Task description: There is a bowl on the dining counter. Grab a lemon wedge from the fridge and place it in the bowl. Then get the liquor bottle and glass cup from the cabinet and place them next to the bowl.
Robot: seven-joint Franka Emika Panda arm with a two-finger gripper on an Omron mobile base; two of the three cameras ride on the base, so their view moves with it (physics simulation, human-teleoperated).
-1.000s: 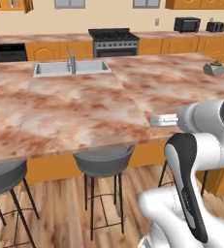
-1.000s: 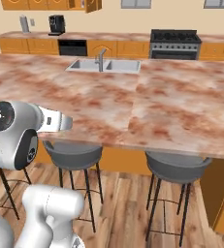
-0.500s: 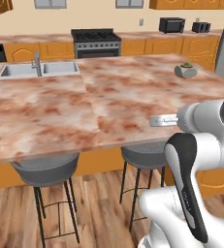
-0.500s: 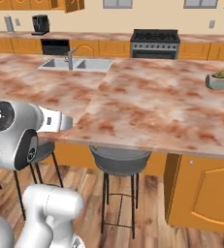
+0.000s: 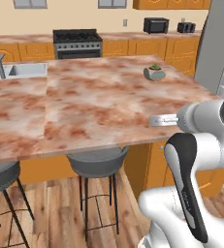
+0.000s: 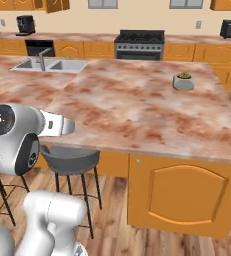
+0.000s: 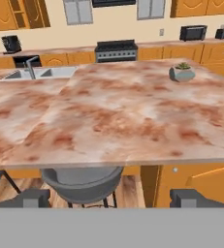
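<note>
While tool (image 7: 108, 198) gapes empty, one potted plant (image 7: 182, 73) on counter (image 7: 113, 116), one stool (image 7: 82, 183) below.

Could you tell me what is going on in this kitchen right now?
The robot is beside the marble dining counter with nothing in hand: its gripper is open and empty, held at counter-edge height above a grey stool. A small potted plant stands near the counter's far right corner, with the sink at the far left. None of the task's items have been handled yet.
</note>
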